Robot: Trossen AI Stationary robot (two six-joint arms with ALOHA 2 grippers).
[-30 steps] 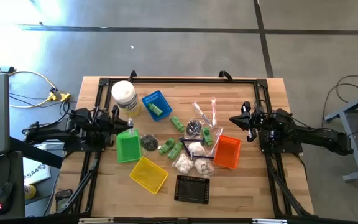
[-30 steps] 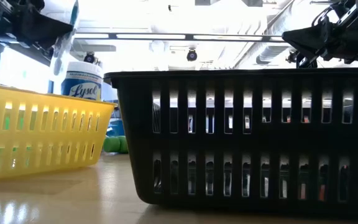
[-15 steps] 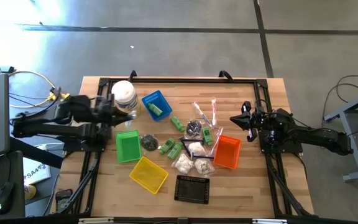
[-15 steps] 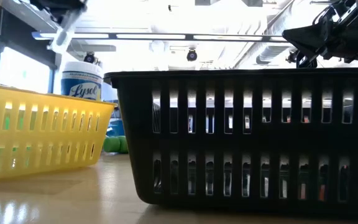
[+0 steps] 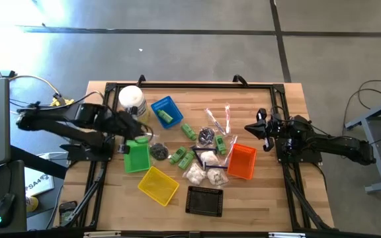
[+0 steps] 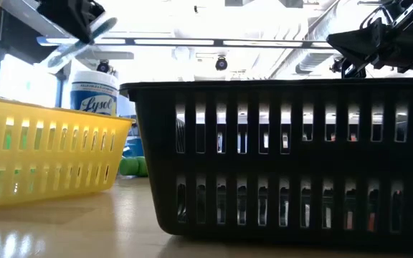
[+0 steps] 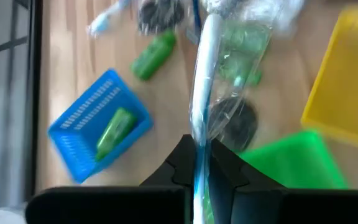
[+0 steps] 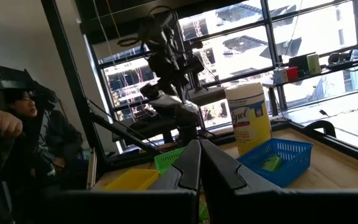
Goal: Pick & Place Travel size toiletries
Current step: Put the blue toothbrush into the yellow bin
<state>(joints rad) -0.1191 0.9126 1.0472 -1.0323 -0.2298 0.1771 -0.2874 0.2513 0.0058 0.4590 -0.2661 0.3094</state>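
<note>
My left gripper [image 5: 144,134] hangs above the green basket [image 5: 136,157], slanting down, shut on a thin clear-wrapped stick [image 7: 205,68]. The low view shows this stick [image 6: 74,49] tilted high in the air. More travel size toiletries lie in a loose pile [image 5: 204,155] mid-table: small green bottles, white packets, wrapped sticks and a black comb. One green bottle [image 5: 167,118] lies in the blue basket [image 5: 157,106]. My right gripper [image 5: 256,129] waits shut above the table's right side, touching nothing. My left gripper pinches one end of the clear-wrapped stick [image 7: 197,149] between its two fingers. The stick runs on past the fingertips, roughly in line with them. The fingers slant down from the table's left side. The stick is lifted clear of the table and baskets.
A big white jar [image 5: 131,100] stands at the far left beside the blue basket. A yellow basket [image 5: 158,185] and a black basket [image 5: 205,200] sit near the front edge, and an orange basket [image 5: 242,161] at the right. A person [image 8: 17,124] stands beyond the table.
My left arm has kept its fingers near the same spot over the green basket. Its gripper has tipped from about level to slanting down and has rolled. The stick has stayed in its hold and now lies tilted.
</note>
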